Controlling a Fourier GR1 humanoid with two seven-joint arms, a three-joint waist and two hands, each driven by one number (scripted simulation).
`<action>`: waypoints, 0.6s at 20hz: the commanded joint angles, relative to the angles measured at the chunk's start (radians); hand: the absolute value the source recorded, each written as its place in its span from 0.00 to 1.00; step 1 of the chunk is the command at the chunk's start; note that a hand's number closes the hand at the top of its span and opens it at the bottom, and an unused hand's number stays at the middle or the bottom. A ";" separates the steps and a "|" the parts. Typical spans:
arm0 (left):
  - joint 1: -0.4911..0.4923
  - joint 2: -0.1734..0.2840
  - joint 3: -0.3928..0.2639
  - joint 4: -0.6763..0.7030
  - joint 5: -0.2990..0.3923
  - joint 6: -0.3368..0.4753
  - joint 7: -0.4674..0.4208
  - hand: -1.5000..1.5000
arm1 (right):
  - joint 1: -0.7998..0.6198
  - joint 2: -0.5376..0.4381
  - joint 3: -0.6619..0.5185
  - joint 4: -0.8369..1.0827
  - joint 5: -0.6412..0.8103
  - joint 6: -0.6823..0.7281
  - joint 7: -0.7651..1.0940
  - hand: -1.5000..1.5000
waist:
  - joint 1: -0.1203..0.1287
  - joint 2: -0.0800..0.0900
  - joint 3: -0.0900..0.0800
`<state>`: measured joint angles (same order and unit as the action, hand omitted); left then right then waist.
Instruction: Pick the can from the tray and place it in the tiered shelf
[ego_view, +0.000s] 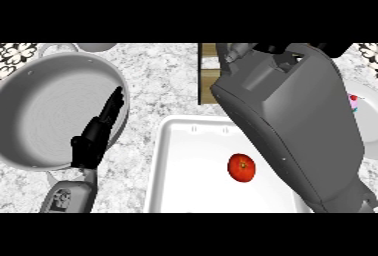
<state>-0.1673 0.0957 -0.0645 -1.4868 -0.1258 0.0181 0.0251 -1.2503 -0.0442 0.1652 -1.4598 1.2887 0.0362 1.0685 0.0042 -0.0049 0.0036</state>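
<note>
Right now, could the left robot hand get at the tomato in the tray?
Probably yes. The left robot hand rests open by the pan, left of the tray; nothing covers the tomato, and the right forearm passes beside it.

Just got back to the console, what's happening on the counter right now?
The right forearm stretches over the white tray toward the wooden shelf at the top; its hand is mostly hidden, so whether it holds the can cannot be told. No can shows on the tray, only a tomato. The left hand rests open, fingers up, over the rim of the large grey pan.
</note>
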 joint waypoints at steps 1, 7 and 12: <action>0.007 0.008 0.008 0.032 0.018 -0.032 -0.002 0.50 | -0.055 -0.005 -0.033 0.113 0.053 -0.008 0.025 1.00 | 0.005 0.006 -0.005; 0.002 0.005 0.017 0.053 0.004 -0.022 -0.017 0.50 | 0.032 -0.040 -0.025 0.173 0.111 -0.092 -0.087 1.00 | 0.004 0.008 -0.004; 0.006 0.027 0.032 0.052 0.023 -0.058 -0.020 0.50 | 0.021 -0.018 -0.063 0.305 0.094 -0.251 -0.178 1.00 | 0.010 0.010 -0.004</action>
<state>-0.1707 0.1008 -0.0561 -1.4890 -0.1212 -0.0067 0.0252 -1.2283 -0.0793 0.1203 -1.2413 1.3728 -0.1012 0.9228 0.0120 -0.0009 0.0041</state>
